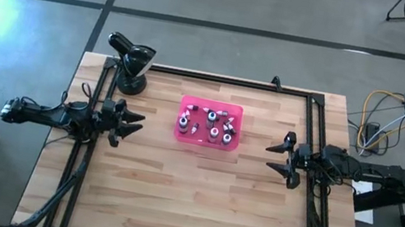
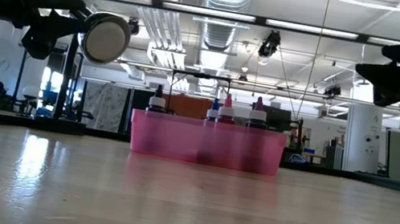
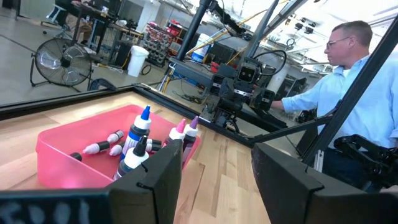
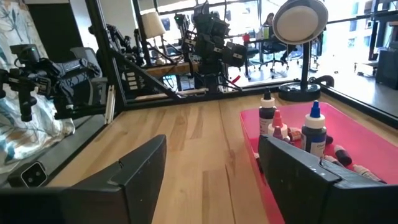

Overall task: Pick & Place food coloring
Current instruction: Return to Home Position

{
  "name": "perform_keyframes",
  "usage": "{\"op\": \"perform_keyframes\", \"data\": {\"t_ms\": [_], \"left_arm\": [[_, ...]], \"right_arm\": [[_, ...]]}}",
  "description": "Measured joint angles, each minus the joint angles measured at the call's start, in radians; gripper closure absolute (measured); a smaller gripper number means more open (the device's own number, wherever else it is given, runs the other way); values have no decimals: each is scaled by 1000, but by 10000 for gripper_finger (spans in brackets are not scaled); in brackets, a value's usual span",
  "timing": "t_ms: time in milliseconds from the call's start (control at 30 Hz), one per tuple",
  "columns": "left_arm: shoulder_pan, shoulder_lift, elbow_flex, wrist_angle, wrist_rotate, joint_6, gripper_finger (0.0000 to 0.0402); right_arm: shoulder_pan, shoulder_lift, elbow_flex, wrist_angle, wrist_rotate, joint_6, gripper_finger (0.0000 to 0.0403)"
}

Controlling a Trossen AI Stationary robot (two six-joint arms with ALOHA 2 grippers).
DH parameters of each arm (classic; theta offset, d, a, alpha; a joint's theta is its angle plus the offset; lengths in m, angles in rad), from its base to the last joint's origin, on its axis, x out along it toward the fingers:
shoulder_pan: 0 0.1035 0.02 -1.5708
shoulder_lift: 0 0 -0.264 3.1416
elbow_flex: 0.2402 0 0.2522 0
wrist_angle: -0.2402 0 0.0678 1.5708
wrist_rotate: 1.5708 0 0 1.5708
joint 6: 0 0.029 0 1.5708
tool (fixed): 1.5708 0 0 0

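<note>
Plainly boxed: bottles in the tray, grippers spread

From overhead, the small food coloring dropper bottles (image 1: 211, 123) are spread out enough to count. In the low view the pink rectangular plastic tray (image 2: 178, 143) clouds their bodies, leaving only caps clear above its rim. They sit inside the tray on the light wooden table (image 1: 193, 212), between the two arms. The left gripper (image 1: 136, 123) hovers off the tray's left side and the right gripper (image 1: 270, 157) off its right, each apart from it, fingers spread and holding nothing. Several bottles stand upright, caps up; others lie flat on the tray floor, pointing various ways.
</note>
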Motion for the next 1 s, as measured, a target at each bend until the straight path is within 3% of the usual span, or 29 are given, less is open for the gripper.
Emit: {"op": "perform_keyframes", "data": {"t_ms": [1000], "left_arm": [[0,0,0,0,0,0,232]], "right_arm": [[0,0,0,0,0,0,158]]}}
